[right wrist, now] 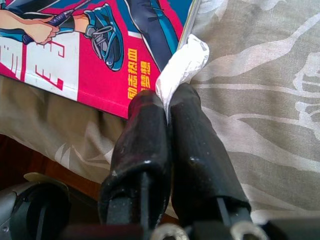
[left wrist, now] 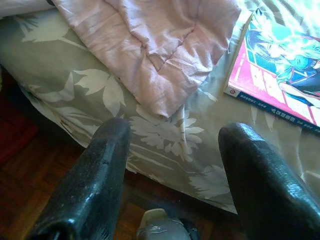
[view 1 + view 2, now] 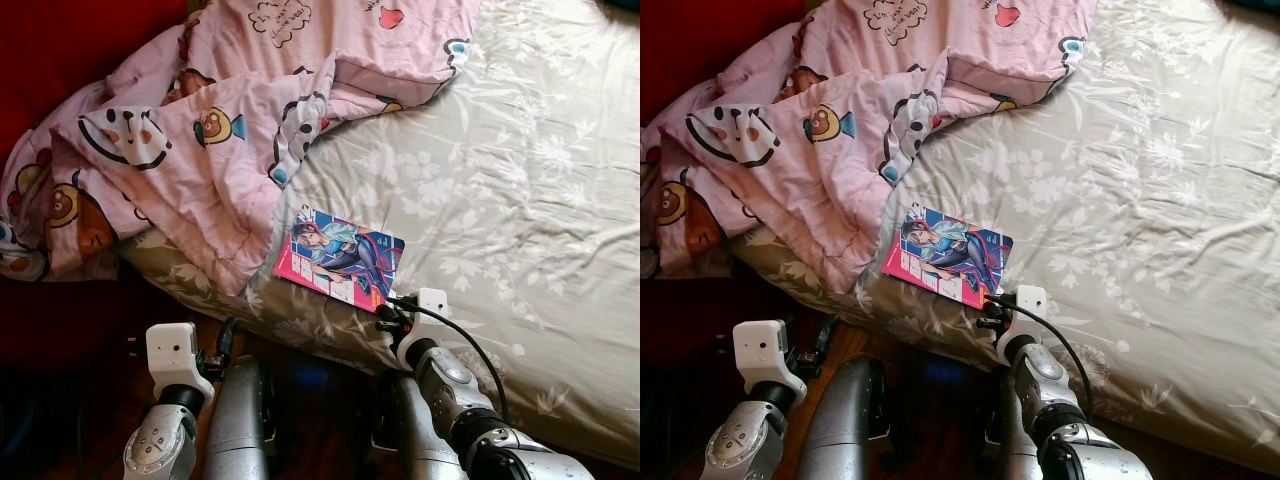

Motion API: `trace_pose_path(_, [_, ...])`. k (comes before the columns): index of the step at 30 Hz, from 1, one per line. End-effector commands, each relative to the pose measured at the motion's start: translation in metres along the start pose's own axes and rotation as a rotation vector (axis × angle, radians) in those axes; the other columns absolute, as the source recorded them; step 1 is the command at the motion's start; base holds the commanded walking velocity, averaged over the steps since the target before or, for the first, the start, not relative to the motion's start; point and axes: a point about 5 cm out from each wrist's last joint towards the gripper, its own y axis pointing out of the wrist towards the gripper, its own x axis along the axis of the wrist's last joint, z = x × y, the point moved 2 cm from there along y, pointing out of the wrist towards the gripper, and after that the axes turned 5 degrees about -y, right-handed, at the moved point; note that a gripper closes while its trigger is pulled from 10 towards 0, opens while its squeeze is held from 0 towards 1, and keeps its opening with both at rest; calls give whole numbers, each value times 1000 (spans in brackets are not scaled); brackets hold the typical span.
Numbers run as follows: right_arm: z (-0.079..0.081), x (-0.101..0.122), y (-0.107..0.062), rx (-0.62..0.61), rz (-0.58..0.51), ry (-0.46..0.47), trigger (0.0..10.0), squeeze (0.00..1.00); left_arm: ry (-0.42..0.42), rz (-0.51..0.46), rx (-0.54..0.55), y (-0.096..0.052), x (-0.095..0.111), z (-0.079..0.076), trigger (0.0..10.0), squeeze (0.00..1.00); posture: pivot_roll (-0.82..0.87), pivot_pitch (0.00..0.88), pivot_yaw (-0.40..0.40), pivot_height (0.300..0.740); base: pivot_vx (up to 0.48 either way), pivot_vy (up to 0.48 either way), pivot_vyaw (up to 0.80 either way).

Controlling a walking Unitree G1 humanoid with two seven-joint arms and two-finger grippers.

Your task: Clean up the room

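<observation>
— Pink quilt [image 3: 210, 130] with cartoon animals lay bunched over the near left corner of the bed [image 3: 520, 180], didn't it?

— It did, spilling over the edge toward the dark wooden floor [image 2: 20, 200]. The rest of the bed showed a grey-green sheet printed with pale leaves.

— And the comic book?

— The comic book [image 3: 340, 256] lay flat on the sheet near the bed's front edge, just beside the quilt's lower fold, its pink and blue cover facing up.

— Where was the right pincer [image 1: 169, 100]?

— At the book's near right corner, resting on the sheet. Its two black fingers [image 1: 145, 135] were pressed together on a small crumpled white scrap [image 1: 182, 62], paper or tissue by the look of it, which lay against the book's edge.

— And the left pincer [image 2: 172, 135]?

— Lower, in front of the bed's edge and left of the book. Its fingers stood wide apart, gripping nothing, aimed at the sheet below the quilt's fold.
</observation>
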Motion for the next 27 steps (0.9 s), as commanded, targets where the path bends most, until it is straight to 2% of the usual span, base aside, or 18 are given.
trace_pose_path(1, [-4, -24, -8, -19, 71, 20, 0, 0, 19, 60, 26, -8, -16, 7, 10000, 0, 145, 395, -37, 632, 0, 0, 0])
trace_pose_path(3, [-6, -24, -8, -33, 70, 3, 0, 0, 24, 61, 29, -7, -17, 7, 10000, 0, 142, 395, -41, 632, 0, 0, 0])
trace_pose_path(9, [-19, -14, -12, -96, -21, 12, 0, 0, 20, 84, 78, -4, -31, 16, 10000, 0, 106, 354, -57, 632, 0, 0, 0])
trace_pose_path(11, [-29, -13, -17, -133, -63, 24, 0, 0, 16, 98, 83, -2, -37, 17, 10000, 0, 86, 310, -65, 632, 0, 0, 0])
trace_pose_path(13, [-33, -13, -20, -147, -79, 25, 0, 0, 16, 104, 84, -1, -40, 17, 10000, 0, 86, 310, -65, 632, 0, 0, 0])
trace_pose_path(14, [-40, -16, -26, -173, -106, 35, 0, 0, 11, 123, 93, 2, -49, 19, 10000, 0, 73, 264, -72, 632, 0, 0, 0])
trace_pose_path(16, [-44, -21, -32, -190, -127, 48, 0, 0, 1, 143, 109, 3, -56, 22, 10000, 0, 64, 240, -75, 632, 0, 0, 0])
trace_pose_path(23, [-35, -45, -44, -132, -99, -27, 0, 0, -15, 239, 143, 0, -84, 30, 10000, 0, 26, 183, -69, 632, 0, 0, 0])
trace_pose_path(24, [-35, -57, -49, -130, -59, -36, 6824, 0, -15, 284, 147, -3, -96, 32, 10000, 0, 17, 159, -69, 632, 0, 0, 0])
trace_pose_path(25, [-37, -64, -52, -137, -34, -33, 10000, 0, -17, 302, 153, -5, -101, 33, 10000, 0, 19, 143, -71, 632, 0, 0, 0])
trace_pose_path(27, [-40, -79, -59, -146, 31, -50, 10000, 0, -23, 344, 169, -8, -111, 35, 10000, 0, 25, 109, -73, 632, 0, 0, 0])
